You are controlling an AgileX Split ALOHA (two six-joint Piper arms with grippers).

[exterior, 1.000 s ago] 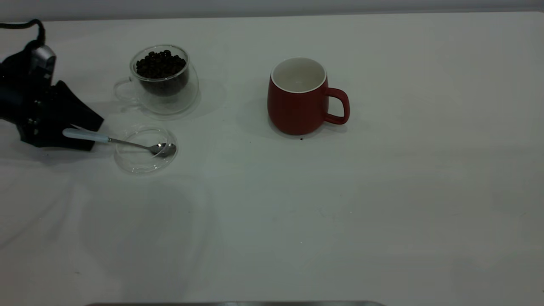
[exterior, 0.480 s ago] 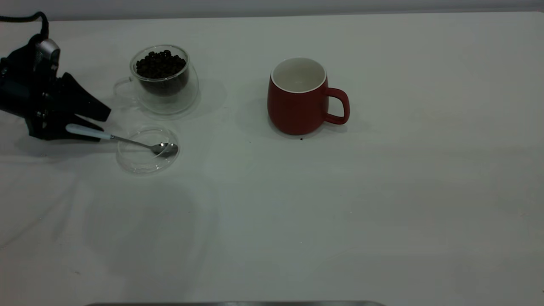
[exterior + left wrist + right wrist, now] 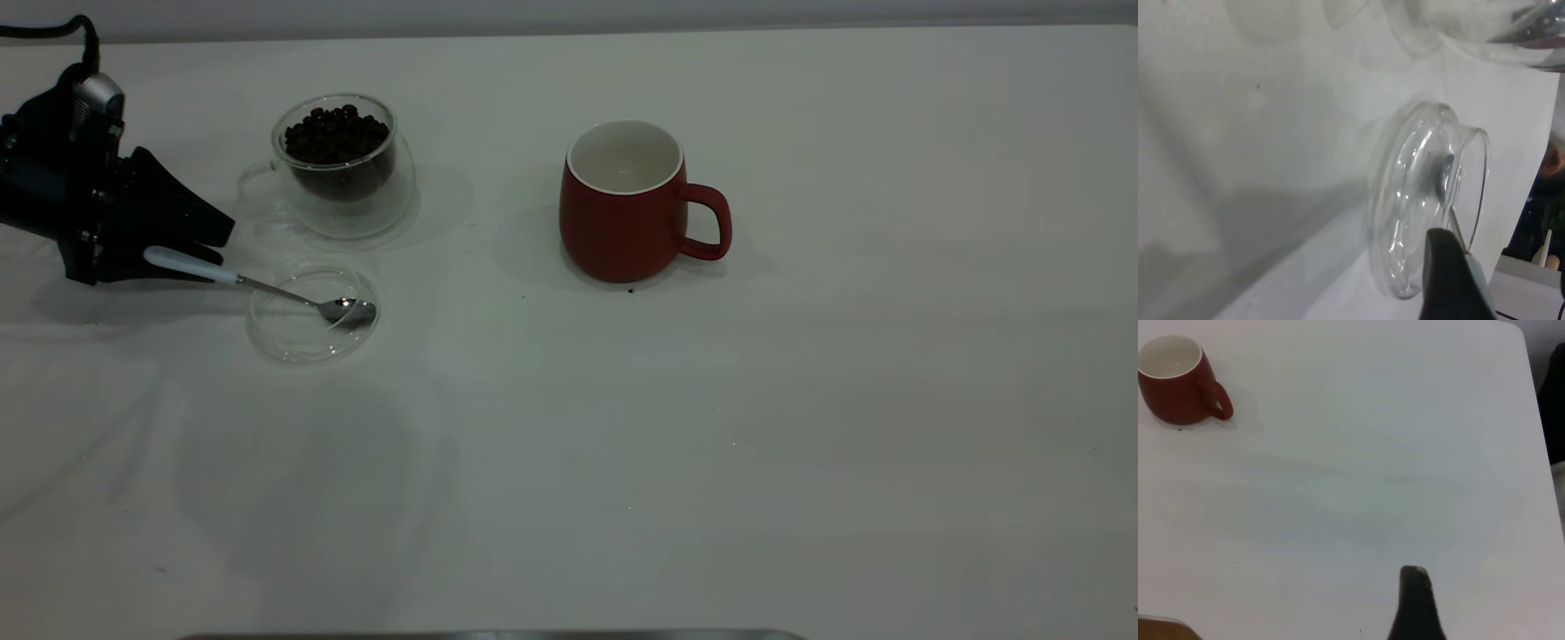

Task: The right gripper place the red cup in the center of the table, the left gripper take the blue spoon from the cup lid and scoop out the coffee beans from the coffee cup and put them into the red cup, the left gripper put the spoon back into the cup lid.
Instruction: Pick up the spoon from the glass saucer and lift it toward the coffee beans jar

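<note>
The red cup [image 3: 622, 213] stands upright and empty near the middle of the table [image 3: 711, 444]; it also shows in the right wrist view [image 3: 1175, 383]. The coffee cup [image 3: 342, 169] holds the coffee beans [image 3: 336, 133] at the back left. The cup lid [image 3: 307, 320] lies in front of it. The blue spoon [image 3: 191, 265] rests its bowl in the lid, its handle raised. My left gripper [image 3: 218, 247] is closing on the handle. In the left wrist view one finger [image 3: 1445, 280] lies against the handle [image 3: 1475, 277], with the lid [image 3: 1405, 200] beyond. My right gripper [image 3: 1415, 603] is far right of the red cup.
A dark speck [image 3: 630, 290] lies on the table just in front of the red cup. A dark strip [image 3: 489, 635] runs along the table's front edge. The white tabletop stretches wide to the right and front.
My left gripper has moved slightly right and up and is closing on the spoon's handle. The handle end has lifted, and the lid and spoon bowl have slid a little right.
</note>
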